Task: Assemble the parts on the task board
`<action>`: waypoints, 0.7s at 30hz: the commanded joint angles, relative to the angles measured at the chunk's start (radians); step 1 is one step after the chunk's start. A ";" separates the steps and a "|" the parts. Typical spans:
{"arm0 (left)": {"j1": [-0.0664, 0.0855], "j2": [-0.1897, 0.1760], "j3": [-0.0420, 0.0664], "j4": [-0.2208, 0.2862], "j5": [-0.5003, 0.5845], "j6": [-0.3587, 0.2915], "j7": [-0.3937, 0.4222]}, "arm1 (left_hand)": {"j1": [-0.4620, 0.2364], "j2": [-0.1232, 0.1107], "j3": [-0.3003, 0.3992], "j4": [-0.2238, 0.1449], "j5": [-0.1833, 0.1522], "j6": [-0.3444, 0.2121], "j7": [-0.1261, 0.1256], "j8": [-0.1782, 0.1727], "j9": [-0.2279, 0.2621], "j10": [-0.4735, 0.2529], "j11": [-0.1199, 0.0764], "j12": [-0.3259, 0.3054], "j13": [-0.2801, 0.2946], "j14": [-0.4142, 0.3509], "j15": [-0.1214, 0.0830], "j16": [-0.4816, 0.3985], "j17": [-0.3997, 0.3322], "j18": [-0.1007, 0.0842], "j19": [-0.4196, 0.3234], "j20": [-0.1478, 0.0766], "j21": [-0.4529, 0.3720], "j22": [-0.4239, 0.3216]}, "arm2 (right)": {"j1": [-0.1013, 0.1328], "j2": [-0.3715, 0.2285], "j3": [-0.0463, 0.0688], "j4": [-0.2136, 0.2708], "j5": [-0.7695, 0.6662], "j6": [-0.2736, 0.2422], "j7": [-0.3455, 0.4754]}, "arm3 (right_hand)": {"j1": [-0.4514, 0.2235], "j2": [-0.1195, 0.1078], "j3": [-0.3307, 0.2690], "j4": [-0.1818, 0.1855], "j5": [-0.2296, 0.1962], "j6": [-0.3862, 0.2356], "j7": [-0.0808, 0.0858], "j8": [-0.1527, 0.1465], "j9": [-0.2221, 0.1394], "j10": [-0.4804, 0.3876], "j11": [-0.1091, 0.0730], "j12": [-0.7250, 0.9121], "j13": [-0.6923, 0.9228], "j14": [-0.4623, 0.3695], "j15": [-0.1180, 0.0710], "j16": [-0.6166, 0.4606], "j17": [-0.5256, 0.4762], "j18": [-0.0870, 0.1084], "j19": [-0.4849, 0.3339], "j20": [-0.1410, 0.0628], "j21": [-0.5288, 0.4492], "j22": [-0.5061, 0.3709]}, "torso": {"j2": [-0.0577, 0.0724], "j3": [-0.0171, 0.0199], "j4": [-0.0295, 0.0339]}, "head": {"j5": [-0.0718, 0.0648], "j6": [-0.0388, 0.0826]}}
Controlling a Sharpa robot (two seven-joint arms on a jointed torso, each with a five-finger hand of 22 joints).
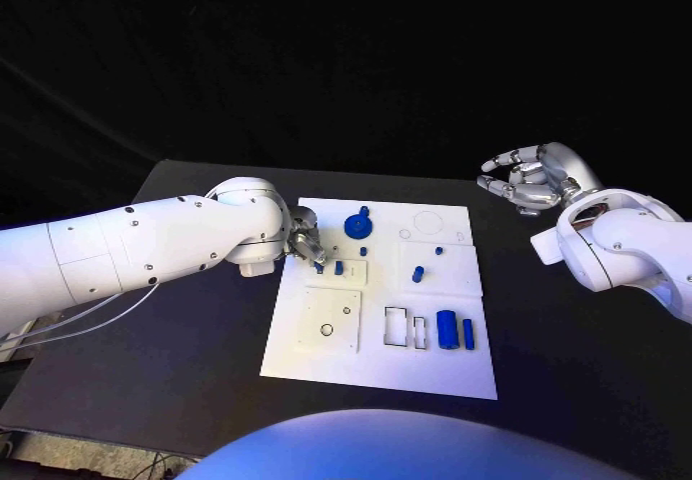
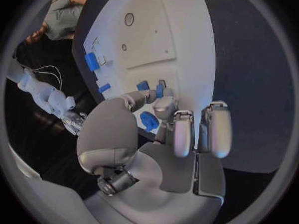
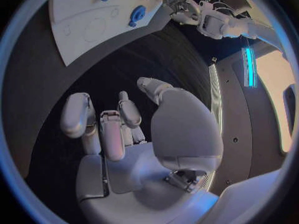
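The white task board (image 1: 378, 375) lies mid-table. My left hand (image 1: 304, 238) reaches over its left edge, thumb and one finger pointing down at two small blue pegs (image 1: 320, 267) (image 2: 159, 89) on a small square plate (image 1: 353, 275). The fingertips (image 2: 164, 102) touch or nearly touch a peg; a grip is not plain. A blue gear-like disc (image 1: 358, 227) (image 2: 149, 121) (image 3: 137, 13) sits just beyond. My right hand (image 1: 532, 178) (image 3: 118, 124) hovers over the black table past the board's far right corner, fingers curled in on nothing.
More blue pegs (image 1: 418, 272) stand near the board's middle. Two blue blocks (image 1: 456, 331) (image 2: 92, 61) lie beside rectangular slots (image 1: 395, 327) at the near right. A larger square plate with a hole (image 1: 329, 320) sits at the near left.
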 commanded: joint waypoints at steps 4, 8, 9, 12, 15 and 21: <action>-0.004 -0.002 -0.003 0.008 -0.006 0.040 -0.011 | -0.007 0.006 0.110 -0.103 0.008 0.017 -0.019 0.007 0.172 0.005 -0.004 -0.007 -0.003 0.104 -0.008 0.004 0.263 0.000 0.048 -0.008 0.005 0.225 | -0.001 -0.001 0.000 0.002 -0.006 0.011 0.002 | -0.007 -0.003 0.005 0.001 0.000 -0.007 -0.002 0.005 0.001 -0.008 0.001 0.004 -0.001 0.054 0.006 -0.004 0.090 0.018 -0.007 0.002 -0.006 0.052 | 0.000 0.0005 -0.0004 | -0.002 0.000; -0.005 -0.005 -0.003 0.012 -0.006 0.045 -0.012 | -0.008 0.007 0.111 -0.104 0.011 0.017 -0.020 0.008 0.173 0.006 -0.004 -0.006 -0.004 0.104 -0.008 0.004 0.263 0.000 0.048 -0.008 0.005 0.225 | -0.001 -0.001 0.000 0.002 -0.006 0.011 0.002 | -0.007 -0.003 0.005 0.001 0.000 -0.007 -0.002 0.005 0.001 -0.008 0.001 0.004 -0.001 0.054 0.006 -0.004 0.090 0.018 -0.007 0.002 -0.006 0.052 | 0.000 0.0001 -0.0004 | -0.003 0.000; -0.005 -0.006 -0.003 0.013 -0.007 0.046 -0.012 | -0.009 0.007 0.112 -0.105 0.013 0.017 -0.020 0.009 0.173 0.006 -0.004 -0.007 -0.005 0.104 -0.008 0.004 0.263 0.000 0.047 -0.008 0.004 0.225 | -0.001 -0.001 0.000 0.002 -0.006 0.011 0.002 | -0.007 -0.003 0.005 0.001 0.000 -0.007 -0.002 0.005 0.001 -0.008 0.001 0.004 -0.001 0.054 0.006 -0.004 0.090 0.018 -0.007 0.002 -0.006 0.052 | 0.000 0.0003 -0.0003 | -0.004 0.000; -0.005 -0.007 -0.003 0.012 -0.007 0.047 -0.012 | -0.009 0.007 0.112 -0.106 0.015 0.017 -0.020 0.010 0.174 0.006 -0.004 -0.007 -0.004 0.104 -0.008 0.004 0.263 0.000 0.047 -0.008 0.004 0.225 | -0.001 -0.001 0.000 0.002 -0.006 0.011 0.002 | -0.007 -0.003 0.005 0.001 0.000 -0.007 -0.002 0.005 0.001 -0.008 0.001 0.004 -0.001 0.054 0.006 -0.004 0.090 0.018 -0.007 0.002 -0.006 0.052 | 0.000 0.0006 -0.0004 | -0.003 0.000; -0.005 -0.007 -0.002 0.011 -0.008 0.048 -0.013 | -0.010 0.007 0.112 -0.106 0.015 0.017 -0.020 0.010 0.174 0.005 -0.004 -0.008 -0.005 0.104 -0.008 0.004 0.263 0.000 0.047 -0.008 0.004 0.225 | -0.001 -0.001 0.000 0.001 -0.006 0.011 0.002 | -0.007 -0.003 0.005 0.001 0.000 -0.007 -0.002 0.005 0.001 -0.008 0.001 0.004 -0.001 0.054 0.006 -0.004 0.090 0.018 -0.007 0.002 -0.006 0.052 | 0.000 0.0003 -0.0001 | -0.004 0.000; -0.005 -0.004 -0.002 0.008 -0.009 0.050 -0.013 | -0.010 0.007 0.113 -0.107 0.016 0.017 -0.020 0.011 0.174 0.006 -0.004 -0.007 -0.005 0.104 -0.008 0.004 0.263 0.000 0.048 -0.008 0.005 0.225 | -0.001 -0.001 0.000 0.002 -0.006 0.010 0.002 | -0.007 -0.003 0.005 0.001 0.000 -0.007 -0.002 0.005 0.001 -0.008 0.001 0.004 -0.001 0.054 0.006 -0.004 0.090 0.018 -0.007 0.002 -0.006 0.052 | 0.000 0.0005 0.0001 | -0.003 0.000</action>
